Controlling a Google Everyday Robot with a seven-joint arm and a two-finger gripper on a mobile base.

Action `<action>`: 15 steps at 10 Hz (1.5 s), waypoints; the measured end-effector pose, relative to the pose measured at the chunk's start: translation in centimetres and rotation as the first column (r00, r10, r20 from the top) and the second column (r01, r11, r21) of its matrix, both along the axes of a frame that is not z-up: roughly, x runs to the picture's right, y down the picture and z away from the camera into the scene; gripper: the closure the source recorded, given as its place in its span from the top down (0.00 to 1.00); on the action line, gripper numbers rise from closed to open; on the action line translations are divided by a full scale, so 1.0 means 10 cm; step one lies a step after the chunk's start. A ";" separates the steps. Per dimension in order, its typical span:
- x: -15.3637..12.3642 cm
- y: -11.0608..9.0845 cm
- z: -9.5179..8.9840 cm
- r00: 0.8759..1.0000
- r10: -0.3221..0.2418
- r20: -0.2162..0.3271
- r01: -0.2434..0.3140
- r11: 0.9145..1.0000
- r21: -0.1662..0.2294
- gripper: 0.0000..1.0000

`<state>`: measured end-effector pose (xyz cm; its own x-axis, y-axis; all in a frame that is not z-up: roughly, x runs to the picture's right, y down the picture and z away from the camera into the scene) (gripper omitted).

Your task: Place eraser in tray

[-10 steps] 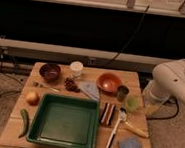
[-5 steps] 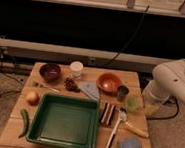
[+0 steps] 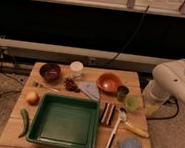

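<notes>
The eraser (image 3: 107, 113), a small block with dark brown, white and reddish stripes, lies on the wooden table just right of the tray. The dark green square tray (image 3: 36, 118) sits at the table's front middle with nothing in it. My white arm hangs at the right, beyond the table's edge. My gripper (image 3: 151, 106) is at the arm's lower end, beside the table's right edge, about a hand's length right of the eraser and apart from it.
Near the eraser are a white-handled spoon (image 3: 113, 134), a yellow-handled tool (image 3: 136, 129), a blue-grey sponge (image 3: 129, 145), a green cup (image 3: 132, 102) and a dark cup (image 3: 122, 93). Behind stand an orange bowl (image 3: 108, 82), a brown bowl (image 3: 50, 71) and a white cup (image 3: 76, 68).
</notes>
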<state>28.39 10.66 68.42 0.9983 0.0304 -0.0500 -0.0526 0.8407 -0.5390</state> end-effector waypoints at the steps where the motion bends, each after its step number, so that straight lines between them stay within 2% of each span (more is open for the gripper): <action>1: 0.00 0.00 0.00 1.000 0.000 0.000 0.000 1.000 0.000 0.65; 10: 0.00 -0.02 0.01 1.000 0.003 0.001 -0.003 1.000 0.002 0.65; 12: -0.12 -0.08 0.20 0.997 -0.027 0.071 0.028 0.999 -0.016 0.65; 15: -0.62 0.04 0.48 0.979 -0.082 0.184 0.092 0.995 -0.046 0.65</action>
<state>22.17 11.05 73.17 0.9895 -0.0551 0.1335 0.1230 0.8068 -0.5779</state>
